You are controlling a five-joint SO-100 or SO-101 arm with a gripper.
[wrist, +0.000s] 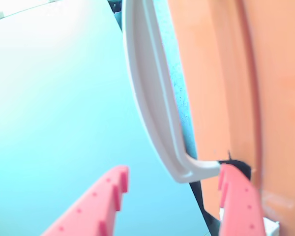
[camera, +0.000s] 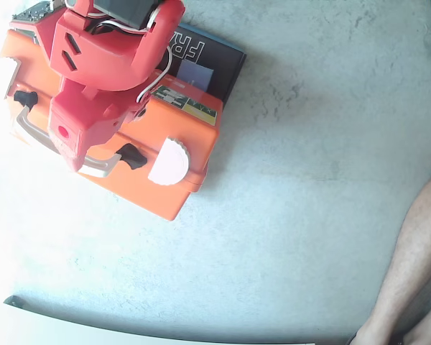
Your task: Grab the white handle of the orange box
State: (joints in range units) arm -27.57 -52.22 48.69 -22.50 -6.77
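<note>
The orange box (camera: 176, 140) lies at the upper left of the fixed view, on a grey floor. Its white handle (camera: 30, 128) runs along the box's front side between two black brackets; the red arm covers its middle. In the wrist view the handle (wrist: 147, 98) curves beside the orange box wall (wrist: 270, 98). My red gripper (wrist: 174, 172) is open, with one finger on each side of the handle's lower end. The right finger (wrist: 238, 196) is in front of the bracket at that end. In the fixed view the gripper (camera: 75, 162) points down at the handle.
A white round latch (camera: 169, 162) sits on the box next to a black handle bracket (camera: 133, 155). A black box with white letters (camera: 219, 61) lies behind the orange box. A person's bare leg (camera: 416, 251) stands at the right edge. The far left is overexposed.
</note>
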